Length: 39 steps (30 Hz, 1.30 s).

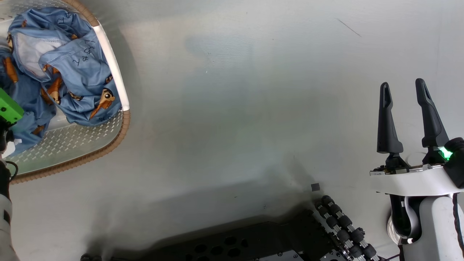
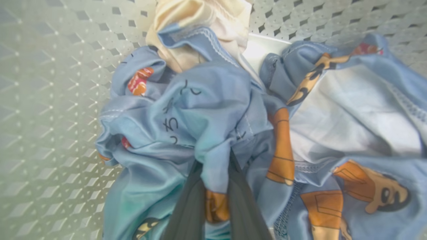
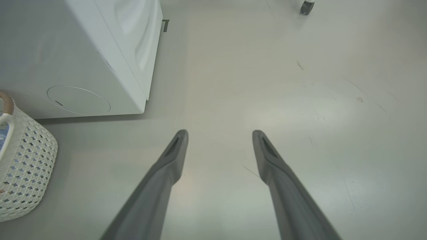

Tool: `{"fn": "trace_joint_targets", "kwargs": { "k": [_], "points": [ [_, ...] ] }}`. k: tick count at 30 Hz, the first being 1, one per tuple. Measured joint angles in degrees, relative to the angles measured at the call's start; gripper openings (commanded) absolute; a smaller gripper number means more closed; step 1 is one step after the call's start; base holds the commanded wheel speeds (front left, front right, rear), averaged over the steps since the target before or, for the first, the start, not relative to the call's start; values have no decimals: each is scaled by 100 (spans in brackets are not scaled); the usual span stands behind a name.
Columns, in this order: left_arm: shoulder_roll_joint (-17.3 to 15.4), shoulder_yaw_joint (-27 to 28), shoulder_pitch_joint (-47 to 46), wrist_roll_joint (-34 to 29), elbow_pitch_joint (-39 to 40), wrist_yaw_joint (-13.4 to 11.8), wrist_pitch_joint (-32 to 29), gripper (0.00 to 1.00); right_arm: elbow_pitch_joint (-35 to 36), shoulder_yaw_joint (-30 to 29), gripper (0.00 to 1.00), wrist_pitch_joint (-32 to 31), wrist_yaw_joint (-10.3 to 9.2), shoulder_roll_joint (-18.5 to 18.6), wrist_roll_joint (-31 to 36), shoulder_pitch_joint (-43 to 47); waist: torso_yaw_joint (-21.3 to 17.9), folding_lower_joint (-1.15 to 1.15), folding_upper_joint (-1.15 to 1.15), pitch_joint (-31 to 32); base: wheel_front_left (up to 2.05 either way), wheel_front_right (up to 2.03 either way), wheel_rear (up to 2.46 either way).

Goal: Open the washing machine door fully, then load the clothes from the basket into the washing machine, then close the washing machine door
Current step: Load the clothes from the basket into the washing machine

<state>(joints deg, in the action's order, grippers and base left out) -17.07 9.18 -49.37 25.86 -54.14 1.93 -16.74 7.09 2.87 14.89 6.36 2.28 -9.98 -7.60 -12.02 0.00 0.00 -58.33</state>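
The clothes (image 2: pixel 213 110) lie bunched in the basket (image 1: pixel 72 156), which stands on the floor near the washer (image 3: pixel 83 66). The left fingers (image 2: pixel 188 206) are clamped on a blue fold of them. The right fingers (image 1: pixel 386 119) stand apart over bare floor, holding nothing. Loading looks to be the step in hand: a garment is pinched, not yet lifted. The next move calls for a lift clear of the rim and a carry to the washer, watching whether the second garment drags along.

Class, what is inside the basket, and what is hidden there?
Inside the basket lie the clothes, crumpled blue fabric with orange cartoon prints; the left gripper pinches a fold. Bare perforated floor shows beside them. The floor beneath the clothes is covered.
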Motion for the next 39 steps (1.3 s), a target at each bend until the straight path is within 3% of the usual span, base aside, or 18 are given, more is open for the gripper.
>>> {"fn": "trace_joint_targets", "kwargs": {
  "k": [7, 14, 39],
  "points": [
    [34, 58, 9, 3, -144, 14, 280, 0, 16, -19, 100, 0, 0, 0, 2, -29, 35, 0, 0, 59, 0, 0, 0],
    [357, 164, 207, 129, -250, 212, 887, 0, -70, -101, 100, 0, 0, 1, 3, -250, 122, 0, 0, 332, 0, 0, 0],
    [1249, 156, 1363, 463, 0, 495, 2659, 0, -375, -344, 100, 0, 15, 58, 312, -400, 690, 0, 0, 2206, 0, 0, 0]
  ]
}}
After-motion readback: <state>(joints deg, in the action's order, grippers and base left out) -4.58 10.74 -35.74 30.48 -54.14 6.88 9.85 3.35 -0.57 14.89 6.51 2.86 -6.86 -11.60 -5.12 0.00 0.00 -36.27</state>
